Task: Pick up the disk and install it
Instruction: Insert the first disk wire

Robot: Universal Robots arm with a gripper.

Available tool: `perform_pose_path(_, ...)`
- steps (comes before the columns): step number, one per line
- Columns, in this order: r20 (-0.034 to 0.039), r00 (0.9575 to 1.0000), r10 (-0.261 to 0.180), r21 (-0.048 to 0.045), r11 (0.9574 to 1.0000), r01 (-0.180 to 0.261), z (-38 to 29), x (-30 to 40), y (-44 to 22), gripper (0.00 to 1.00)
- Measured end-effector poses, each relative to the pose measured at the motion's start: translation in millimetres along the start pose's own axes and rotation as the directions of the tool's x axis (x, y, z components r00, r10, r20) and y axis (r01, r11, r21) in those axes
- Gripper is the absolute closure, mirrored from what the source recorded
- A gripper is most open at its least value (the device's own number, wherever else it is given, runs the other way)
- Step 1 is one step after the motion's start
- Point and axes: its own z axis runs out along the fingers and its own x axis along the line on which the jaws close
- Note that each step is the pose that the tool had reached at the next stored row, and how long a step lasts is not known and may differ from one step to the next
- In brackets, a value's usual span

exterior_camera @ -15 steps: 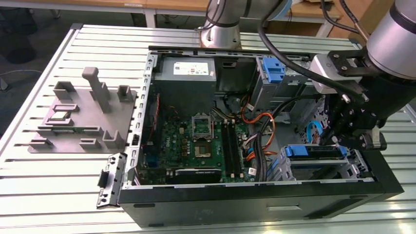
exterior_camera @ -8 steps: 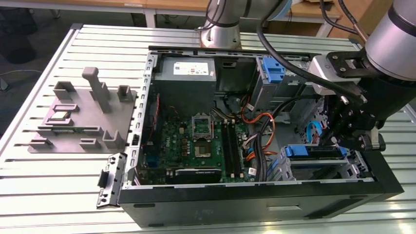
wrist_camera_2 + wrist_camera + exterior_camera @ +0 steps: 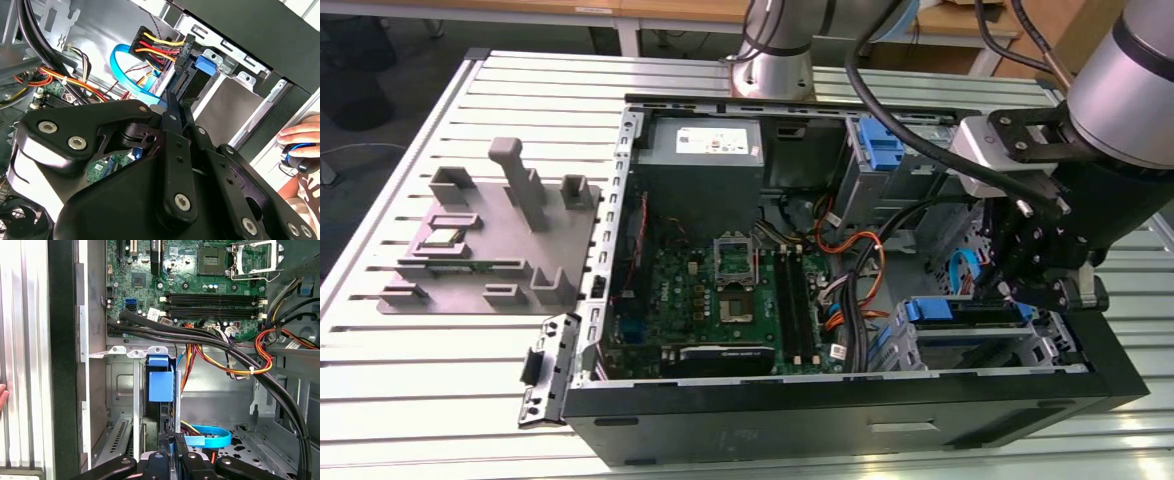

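Pincer (image 3: 1025, 292) down inside the open computer case (image 3: 854, 420) at the exterior view's right, hanging right at the drive bay; disk (image 3: 965, 312) sitting in that bay, blue carrier frame showing, seemingly slotted in. In the first wrist view, pincer (image 3: 172, 447) fingers drawn narrow, pressed close on either side of the disk's (image 3: 161, 385) blue carrier edge; grip or mere contact, cannot tell. In the second wrist view, black pincer linkage (image 3: 172, 165) blocking most of the case, plus a person's hand (image 3: 300, 142) outside the case wall on a blue-and-black object; exterior view missing that. Around: green motherboard (image 3: 734, 295), grey power supply (image 3: 700, 145) at the far end, thick black cables (image 3: 210, 337) crossing above the bay, a blue flat cable (image 3: 207, 436) curling beside the pincer, orange and yellow wires (image 3: 260, 352) nearby; grey fixture block (image 3: 487, 235) on the slatted counter (image 3: 427, 390), well apart.
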Motion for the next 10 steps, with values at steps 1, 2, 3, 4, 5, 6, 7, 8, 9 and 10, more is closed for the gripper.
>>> perform_pose_path(1, -0.0001, 1.0, 0.0, 0.0, 1.0, 0.0, 0.1, 0.0, 0.0, 0.84)
perform_pose_path(2, -0.0002, 1.0, 0.0, 0.0, 1.0, 0.0, 0.1, 0.0, 0.0, 0.84)
perform_pose_path(3, -0.0002, 1.0, 0.0, 0.0, 1.0, 0.0, 0.1, 0.0, 0.1, 0.84)
perform_pose_path(4, -0.0001, 1.0, 0.0, 0.0001, 1.0, 0.0, 0.4, 0.0, 0.4, 0.84)
perform_pose_path(5, 0.0003, 1.0, 0.0, 0.0001, 1.0, 0.0, 1.1, 0.0, 0.6, 0.84)
perform_pose_path(6, 0.0004, 1.0, 0.0, 0.0001, 1.0, 0.0, 2.1, 0.1, 0.7, 0.84)
perform_pose_path(7, 0.0002, 1.0, 0.0, 0.0, 1.0, 0.0, 3.0, 0.1, 0.8, 0.84)
perform_pose_path(8, -0.0001, 1.0, 0.0, 0.0, 1.0, 0.0, 3.3, 0.0, 0.8, 0.84)
perform_pose_path(9, -0.0002, 1.0, 0.0, 0.0, 1.0, 0.0, 3.3, 0.1, 0.9, 0.84)
perform_pose_path(10, -0.0004, 1.0, 0.0, 0.0, 1.0, 0.0, 3.5, 0.1, 0.9, 0.84)
